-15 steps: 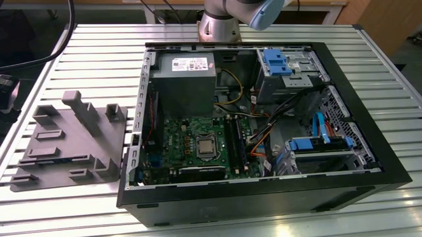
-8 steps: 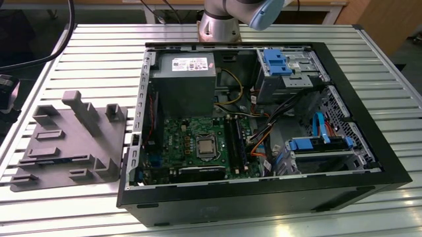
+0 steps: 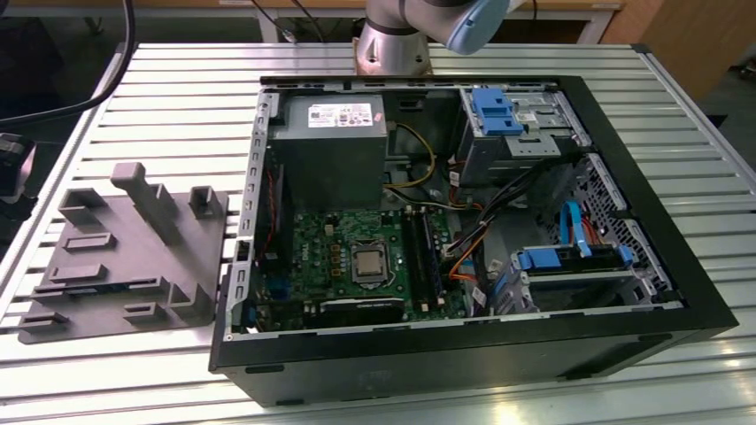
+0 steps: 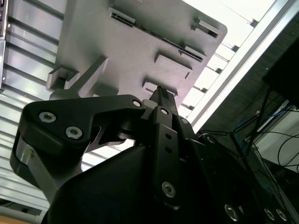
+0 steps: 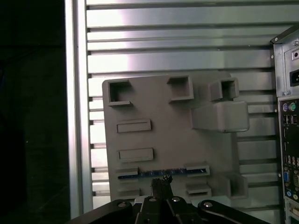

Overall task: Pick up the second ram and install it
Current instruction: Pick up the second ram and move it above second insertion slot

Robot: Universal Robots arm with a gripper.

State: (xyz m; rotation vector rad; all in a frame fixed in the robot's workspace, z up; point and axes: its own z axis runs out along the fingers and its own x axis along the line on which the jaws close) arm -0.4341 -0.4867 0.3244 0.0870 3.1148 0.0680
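End effector (image 5: 161, 181), fingers pressed together, hung over the second ram (image 5: 147, 173) lying in the grey tray (image 5: 177, 140).

Grey tray (image 3: 119, 266) beside open computer case (image 3: 473, 363) (motherboard (image 3: 343, 248) exposed)

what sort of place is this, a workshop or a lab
Most likely a robotics lab bench for computer assembly: an open computer case lies on a slatted metal table, a grey tray with raised blocks sits beside it, and a robot arm stands at the table.
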